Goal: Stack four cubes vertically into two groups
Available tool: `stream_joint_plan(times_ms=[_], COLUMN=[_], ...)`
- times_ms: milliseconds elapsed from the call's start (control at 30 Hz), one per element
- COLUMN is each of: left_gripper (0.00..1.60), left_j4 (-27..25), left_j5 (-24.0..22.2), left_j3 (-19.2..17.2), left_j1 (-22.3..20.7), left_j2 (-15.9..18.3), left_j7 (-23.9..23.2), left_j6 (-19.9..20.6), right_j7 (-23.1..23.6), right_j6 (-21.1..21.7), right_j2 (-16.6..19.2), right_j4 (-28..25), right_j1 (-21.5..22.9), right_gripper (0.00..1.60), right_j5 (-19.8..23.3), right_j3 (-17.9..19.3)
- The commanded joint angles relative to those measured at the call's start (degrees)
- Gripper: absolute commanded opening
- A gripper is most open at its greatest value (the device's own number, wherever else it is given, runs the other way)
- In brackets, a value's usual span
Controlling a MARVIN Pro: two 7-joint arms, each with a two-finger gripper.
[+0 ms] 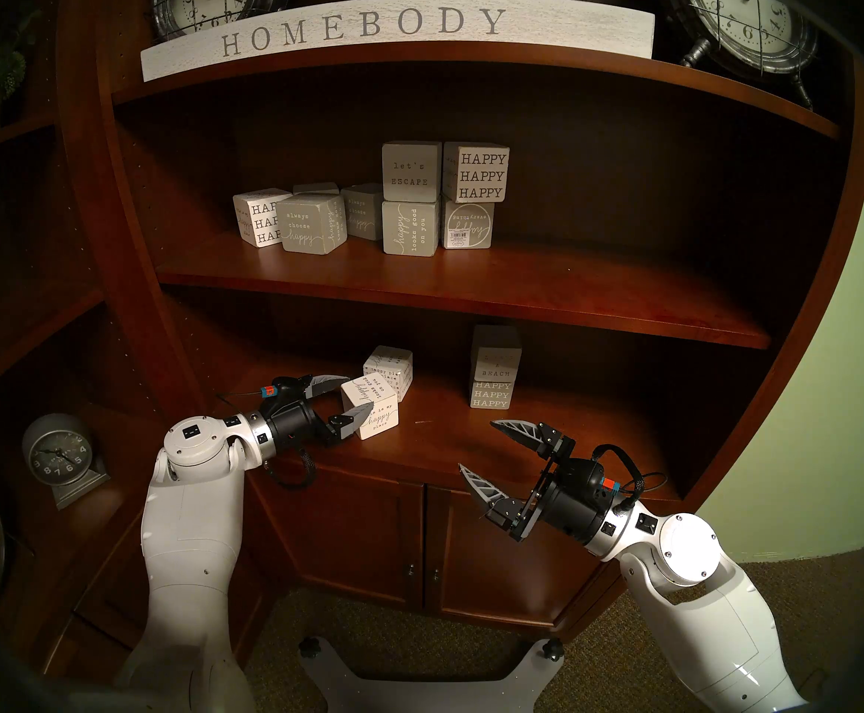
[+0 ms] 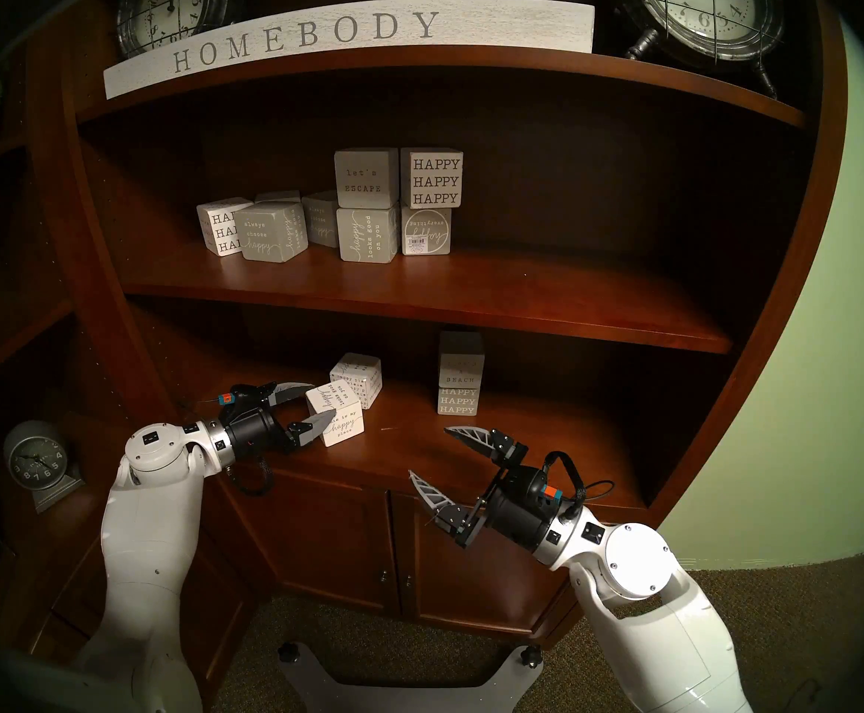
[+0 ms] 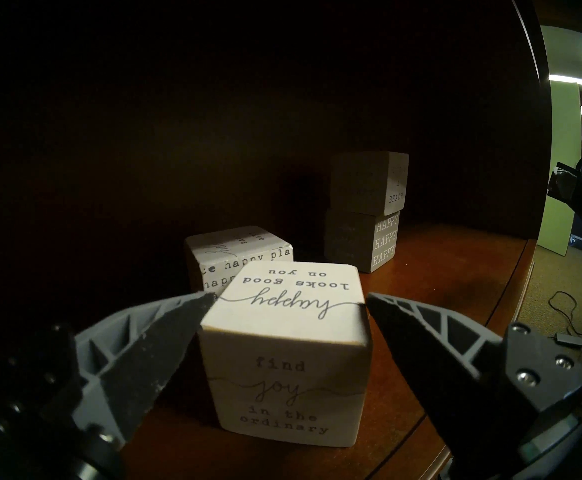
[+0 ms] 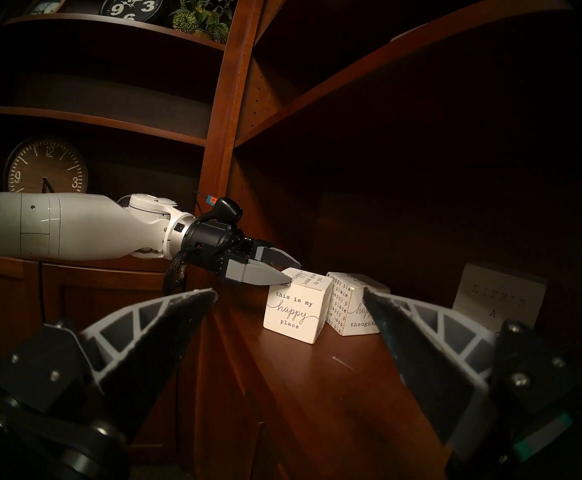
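The four cubes all sit on the lower shelf (image 1: 471, 454) of a dark wooden bookcase. Nearest the front edge stands the first white cube (image 1: 371, 407) (image 3: 284, 347) (image 4: 294, 304), resting flat on the shelf, with "this is my happy place" on one side and "happy looks good on you" on top. The left claw (image 1: 355, 394) (image 3: 288, 301) (image 4: 291, 268) reaches in level from the left and straddles this cube at its upper edge, one fingertip (image 3: 196, 304) at each side. The jaws stand wide; whether the tips press the wood or only flank it cannot be told, and the cube is not lifted.

Just behind it, touching or nearly so, sits the second white cube (image 1: 389, 370) (image 3: 237, 252) (image 4: 350, 309), turned at an angle and covered with small repeated "happy place" print.

Farther right and deeper on the same shelf, well apart from the white pair, the two grey cubes form a stack: the "HAPPY HAPPY HAPPY" cube (image 1: 491, 394) (image 3: 362, 242) below, and the "BEACH" cube (image 1: 497, 354) (image 3: 369, 181) (image 4: 497, 302) square on top of it.

The right claw (image 1: 476, 447) (image 4: 289, 295) hangs in front of the shelf edge, to the right, spread wide with nothing between its fingers.

On the shelf above stand more lettered blocks (image 1: 409, 197), some stacked in twos.
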Motion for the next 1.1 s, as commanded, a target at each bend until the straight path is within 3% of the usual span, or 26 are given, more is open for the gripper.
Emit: stream_joint_plan(times_ms=[0,1067], left_gripper=[1.6,1.6], left_j4=[-1.6,3.7], left_j5=[0.0,0.6], left_j3=[0.1,1.4], left_j1=[-0.6,-3.2], left_j2=[-0.3,0.5], left_j7=[0.4,1.1], left_j6=[-0.2,-0.7], right_j7=[0.1,0.2], right_j6=[-0.1,-0.1], right_j2=[-0.1,-0.2], right_j4=[-1.2,-1.2], right_j1=[0.2,0.1], right_gripper=[1.6,1.6], right_j5=[0.2,0.1], right_j3=[-0.1,-0.1])
